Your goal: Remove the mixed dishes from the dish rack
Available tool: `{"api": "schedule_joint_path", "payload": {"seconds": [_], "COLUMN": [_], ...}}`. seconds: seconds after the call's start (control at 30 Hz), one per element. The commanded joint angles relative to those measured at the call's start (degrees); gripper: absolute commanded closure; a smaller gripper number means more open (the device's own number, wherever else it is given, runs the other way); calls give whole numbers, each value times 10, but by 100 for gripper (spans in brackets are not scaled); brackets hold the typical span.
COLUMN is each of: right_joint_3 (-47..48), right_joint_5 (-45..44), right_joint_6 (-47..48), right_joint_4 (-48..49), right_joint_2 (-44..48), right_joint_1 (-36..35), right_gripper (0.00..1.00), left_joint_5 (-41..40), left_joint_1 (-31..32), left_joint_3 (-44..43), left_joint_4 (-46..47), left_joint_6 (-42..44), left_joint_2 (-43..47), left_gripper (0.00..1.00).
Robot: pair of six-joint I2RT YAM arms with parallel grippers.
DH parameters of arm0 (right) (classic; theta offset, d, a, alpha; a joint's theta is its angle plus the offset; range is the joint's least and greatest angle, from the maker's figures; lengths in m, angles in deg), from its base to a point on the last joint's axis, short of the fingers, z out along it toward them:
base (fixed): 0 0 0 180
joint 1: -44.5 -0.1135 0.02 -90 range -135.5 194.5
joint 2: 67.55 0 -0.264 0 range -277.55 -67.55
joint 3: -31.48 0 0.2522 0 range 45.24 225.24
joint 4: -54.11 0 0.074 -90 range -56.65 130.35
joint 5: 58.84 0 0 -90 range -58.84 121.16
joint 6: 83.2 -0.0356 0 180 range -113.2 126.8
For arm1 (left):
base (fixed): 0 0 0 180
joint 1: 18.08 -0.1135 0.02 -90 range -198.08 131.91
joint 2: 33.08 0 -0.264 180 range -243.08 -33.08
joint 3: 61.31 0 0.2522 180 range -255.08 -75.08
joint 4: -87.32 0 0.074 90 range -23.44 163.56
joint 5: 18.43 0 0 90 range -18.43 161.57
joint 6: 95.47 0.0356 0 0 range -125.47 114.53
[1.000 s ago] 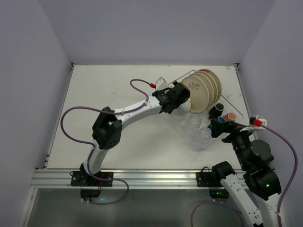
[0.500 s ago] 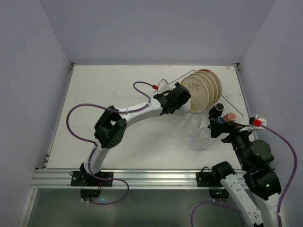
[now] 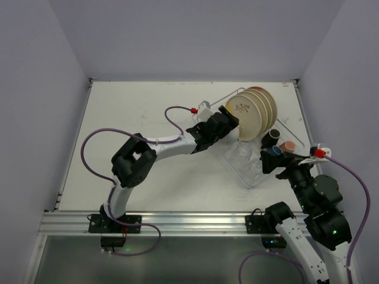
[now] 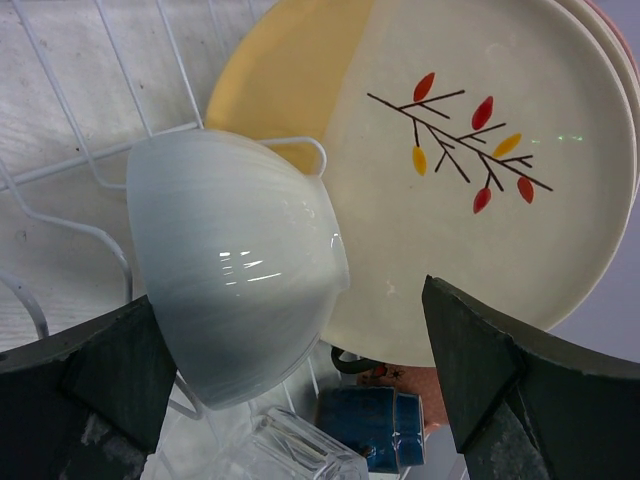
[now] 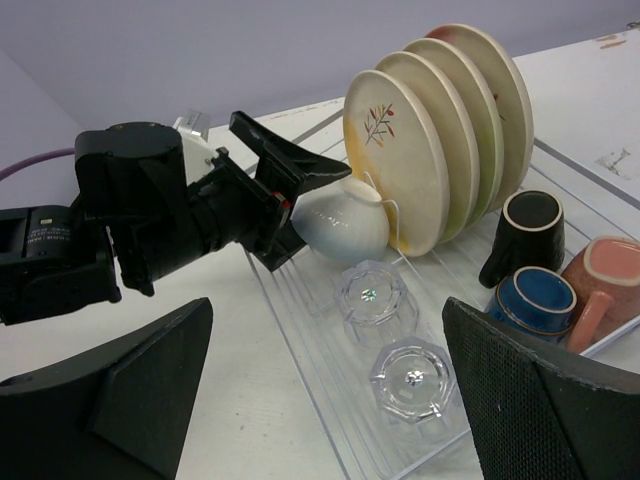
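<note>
The dish rack (image 3: 288,128) holds several cream plates (image 3: 251,112) standing on edge. A small white bowl (image 4: 235,262) leans against the front plate (image 4: 470,170). Two clear glasses (image 5: 368,295) (image 5: 412,380) stand upside down in it. A dark brown cup (image 5: 528,235), a blue cup (image 5: 535,300) and a salmon cup (image 5: 605,280) sit at its right end. My left gripper (image 3: 220,126) is open, its jaws wide on either side of the bowl without touching it. My right gripper (image 3: 269,160) is open and empty, hovering just short of the glasses and cups.
A clear plastic drip tray (image 5: 300,330) lies under the rack, its near edge toward my right arm. The left arm's purple cable (image 3: 174,112) loops over the table left of the rack. Grey walls close in the table's left and right sides.
My left gripper has turned slightly, its fingers staying by the bowl and plates, and its elbow has shifted left. The right arm has barely moved.
</note>
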Motion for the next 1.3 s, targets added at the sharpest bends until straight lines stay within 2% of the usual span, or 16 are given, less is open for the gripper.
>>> {"api": "schedule_joint_path", "payload": {"seconds": [0.0,0.3,0.47,0.63,0.83,1.03,1.27], "right_joint_3": [-1,-1,-1,-1,1,-3,-1], "right_joint_5": [12,16,18,20,25,33,38], "right_joint_6": [10,11,10,11,13,14,15], "right_joint_4": [25,25,26,24,23,27,26], "right_joint_2": [-10,-12,-14,-14,-16,-17,-17], "right_joint_1": [0,0,0,0,0,0,0], "right_gripper": [1,1,1,1,1,1,1], "left_joint_5": [-6,27,53,61,62,73,74], "left_joint_1": [-8,-9,-9,-9,-10,-9,-9], "left_joint_3": [37,59,92,120,133,156,157], "left_joint_4": [76,138,203,256,281,349,357], "left_joint_6": [28,26,18,14,10,-17,-20], "left_joint_2": [31,26,27,31,29,20,12], "left_gripper": [1,6,9,14,25,25,26]}}
